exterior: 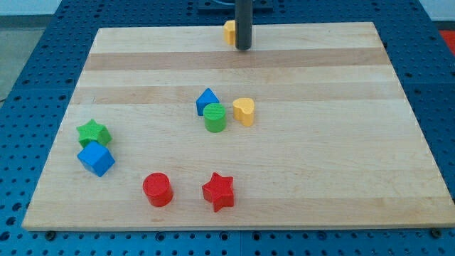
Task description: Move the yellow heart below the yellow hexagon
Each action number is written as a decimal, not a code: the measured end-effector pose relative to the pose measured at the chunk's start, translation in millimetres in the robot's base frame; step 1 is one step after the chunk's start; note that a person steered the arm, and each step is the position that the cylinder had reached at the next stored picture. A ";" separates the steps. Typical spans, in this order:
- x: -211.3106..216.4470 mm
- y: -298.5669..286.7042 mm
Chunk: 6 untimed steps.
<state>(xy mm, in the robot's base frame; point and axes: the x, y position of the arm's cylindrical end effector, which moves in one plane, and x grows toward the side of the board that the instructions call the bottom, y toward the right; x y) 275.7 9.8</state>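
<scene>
The yellow heart lies near the board's middle, just right of a green cylinder. The yellow hexagon sits at the view's top edge of the board, partly hidden behind my rod. My tip rests on the board just right of and slightly below the hexagon, touching or nearly touching it. The heart is well below the tip, toward the view's bottom.
A blue block touches the green cylinder at its upper left. A green star and a blue cube sit at the left. A red cylinder and a red star lie near the bottom. The wooden board rests on a blue table.
</scene>
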 end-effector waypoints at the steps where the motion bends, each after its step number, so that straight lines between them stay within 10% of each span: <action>1: 74.4 50.8; 2: 172.2 102.0; 3: 206.8 25.6; 6: 136.9 8.9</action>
